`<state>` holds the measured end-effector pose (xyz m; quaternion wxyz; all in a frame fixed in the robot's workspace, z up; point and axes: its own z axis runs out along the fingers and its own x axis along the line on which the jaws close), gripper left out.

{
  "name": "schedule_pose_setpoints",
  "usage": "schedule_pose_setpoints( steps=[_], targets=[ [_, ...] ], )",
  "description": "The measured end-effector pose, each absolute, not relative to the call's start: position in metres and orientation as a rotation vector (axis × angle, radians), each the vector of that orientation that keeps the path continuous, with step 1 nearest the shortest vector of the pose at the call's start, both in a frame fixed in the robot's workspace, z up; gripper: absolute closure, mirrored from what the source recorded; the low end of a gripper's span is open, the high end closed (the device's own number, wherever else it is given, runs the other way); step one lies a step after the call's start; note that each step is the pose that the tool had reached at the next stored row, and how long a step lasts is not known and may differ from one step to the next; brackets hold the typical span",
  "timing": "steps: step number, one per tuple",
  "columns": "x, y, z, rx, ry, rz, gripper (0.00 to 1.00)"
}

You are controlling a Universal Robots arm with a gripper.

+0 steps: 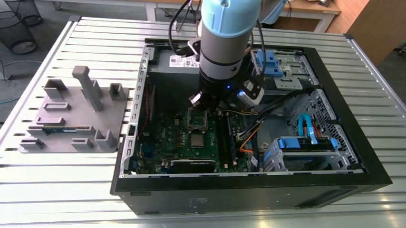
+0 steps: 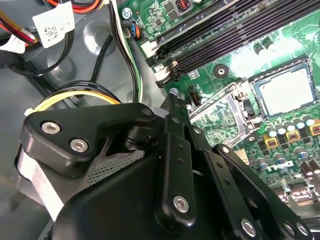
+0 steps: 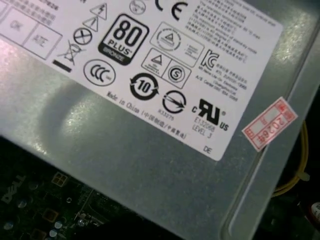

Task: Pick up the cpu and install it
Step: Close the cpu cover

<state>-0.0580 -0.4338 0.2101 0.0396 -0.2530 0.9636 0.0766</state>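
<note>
The cpu [image 1: 197, 139], a small silver-grey square, lies flat in its socket on the green motherboard [image 1: 171, 142] inside the open computer case. In the second wrist view the cpu [image 2: 286, 91] sits inside the dark socket frame, and the metal hold-down plate [image 2: 220, 112] stands open beside it. My gripper [image 1: 208, 102] hangs below the arm's wrist over the motherboard, just behind the socket and above the raised plate. Its black linkage [image 2: 170, 175] shows close up, apart from the cpu.
A big grey metal box with a white label [image 3: 150, 75] sits at the case's back [image 1: 171, 61]. Black memory slots [image 2: 225, 35], loose cables [image 1: 248, 142] and blue drive cages [image 1: 304, 145] crowd the exterior view's right. A grey fixture tray [image 1: 70, 118] lies on the slatted table.
</note>
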Motion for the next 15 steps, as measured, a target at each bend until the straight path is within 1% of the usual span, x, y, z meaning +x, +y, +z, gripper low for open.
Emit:
schedule_pose_setpoints(
  steps=[8, 15],
  targets=[
    [-0.0582, -0.4339, 0.2121, -0.812, 2.952, 0.208, 0.89],
    [-0.0582, -0.4338, 0.2159, -0.822, 2.951, 0.205, 0.89]
  ],
)
